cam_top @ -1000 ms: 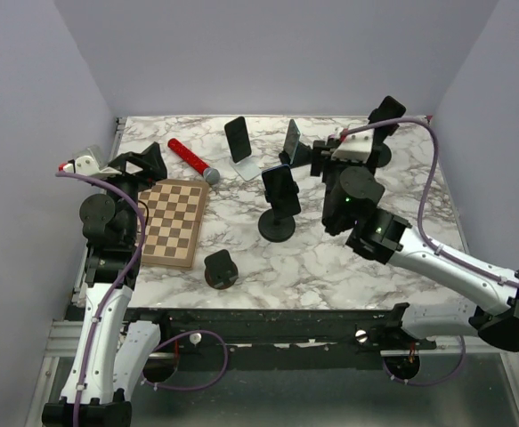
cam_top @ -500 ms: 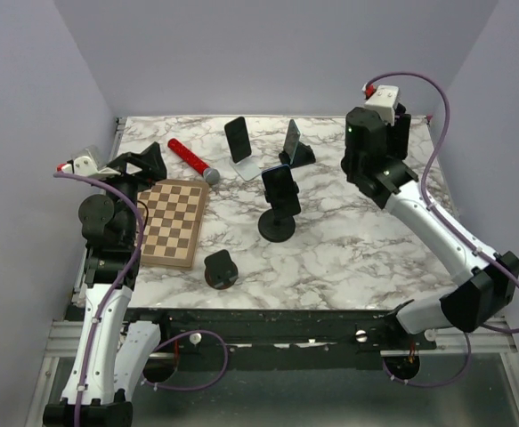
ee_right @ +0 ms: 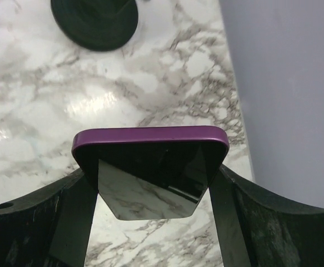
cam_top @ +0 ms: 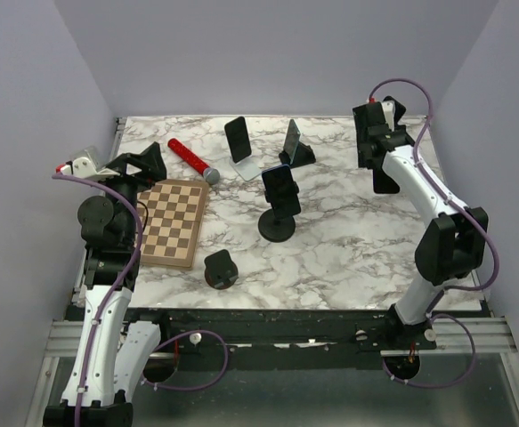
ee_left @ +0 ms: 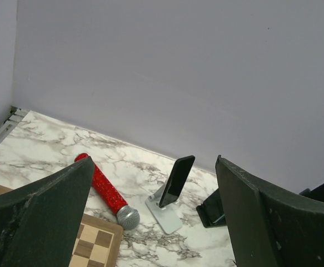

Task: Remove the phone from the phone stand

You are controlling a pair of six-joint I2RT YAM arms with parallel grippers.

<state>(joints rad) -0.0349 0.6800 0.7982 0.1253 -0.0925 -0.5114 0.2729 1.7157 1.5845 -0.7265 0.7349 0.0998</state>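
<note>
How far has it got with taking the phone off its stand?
Done, it seems: a purple-cased phone is clamped between the right jaws, clear of any stand, and a bare black round base sits on the table beyond it. In hand: the phone is held over the marble table. Left: probably just setting it down somewhere and letting go.

Left arm (cam_top: 99, 329) and right arm (cam_top: 419, 187): white link shells, black joint housings, purple cables (cam_top: 401, 84) looping alongside. Left claw (cam_top: 150, 160) and right claw (cam_top: 382, 173): matte black, broad fingers.
</note>
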